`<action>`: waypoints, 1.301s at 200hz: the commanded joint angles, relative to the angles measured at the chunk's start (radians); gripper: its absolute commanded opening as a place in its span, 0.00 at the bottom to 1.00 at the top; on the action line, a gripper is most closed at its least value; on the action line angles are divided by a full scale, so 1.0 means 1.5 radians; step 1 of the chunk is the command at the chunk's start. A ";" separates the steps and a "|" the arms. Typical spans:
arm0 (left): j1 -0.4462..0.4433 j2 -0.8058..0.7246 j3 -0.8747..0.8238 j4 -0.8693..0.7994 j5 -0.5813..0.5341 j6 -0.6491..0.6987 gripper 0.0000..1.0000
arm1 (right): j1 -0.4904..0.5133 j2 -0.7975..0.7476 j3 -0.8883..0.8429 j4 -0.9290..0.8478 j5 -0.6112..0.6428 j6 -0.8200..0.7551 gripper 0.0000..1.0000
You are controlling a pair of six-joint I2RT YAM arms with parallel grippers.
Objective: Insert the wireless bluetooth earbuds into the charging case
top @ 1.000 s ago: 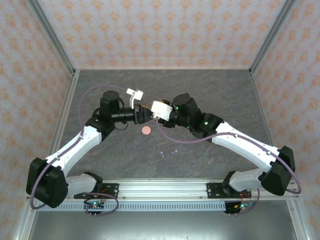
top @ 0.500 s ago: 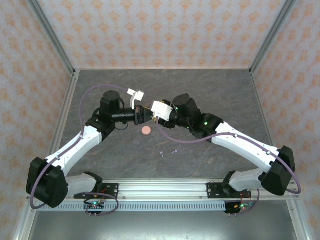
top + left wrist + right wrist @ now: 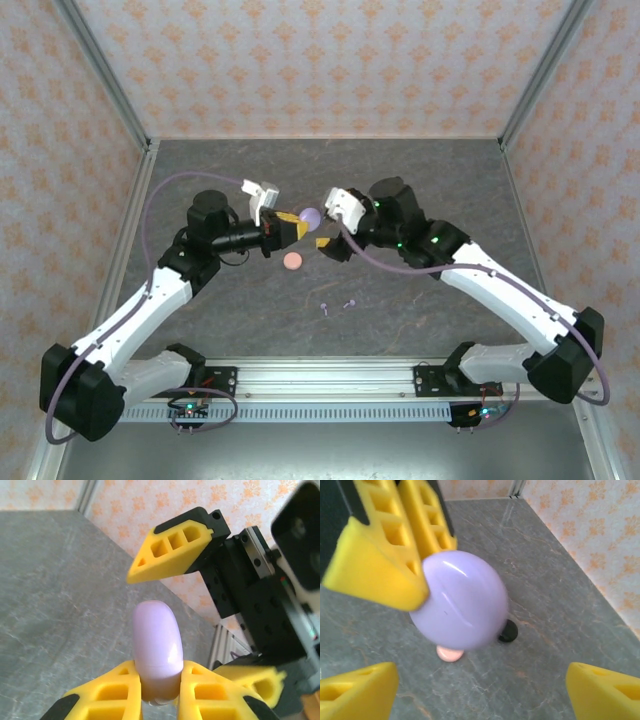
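My left gripper (image 3: 297,223) is shut on a lavender round charging case (image 3: 309,216), held above the table. In the left wrist view the case (image 3: 157,647) stands edge-on between my yellow fingers (image 3: 112,692). My right gripper (image 3: 326,226) faces it from the right and is open; its fingers (image 3: 172,550) stand above and below the case without touching it. From the right wrist the lavender case (image 3: 461,600) hangs ahead of my wide-spread fingertips (image 3: 357,690). Two lavender earbuds (image 3: 324,307) (image 3: 349,303) lie on the table nearer the bases.
A pink round case (image 3: 293,261) lies on the grey table (image 3: 430,180) just below the held case. The right wrist view shows that pink case (image 3: 450,654) and a black round case (image 3: 508,631) beyond the lavender one. Patterned walls (image 3: 300,60) enclose the table.
The two grippers, close together before, have drawn apart. My right gripper backed off to the right, and the lavender case now shows in my left gripper.
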 commanded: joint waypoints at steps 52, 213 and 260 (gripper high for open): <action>-0.020 -0.139 -0.111 0.124 -0.115 0.142 0.11 | -0.058 -0.046 -0.019 0.118 -0.161 0.307 0.78; -0.023 -0.122 -0.077 0.071 -0.088 0.165 0.10 | -0.052 0.077 0.035 0.165 -0.189 0.341 0.74; -0.026 -0.120 -0.075 0.066 -0.084 0.169 0.10 | -0.052 0.089 0.052 0.159 -0.167 0.346 0.74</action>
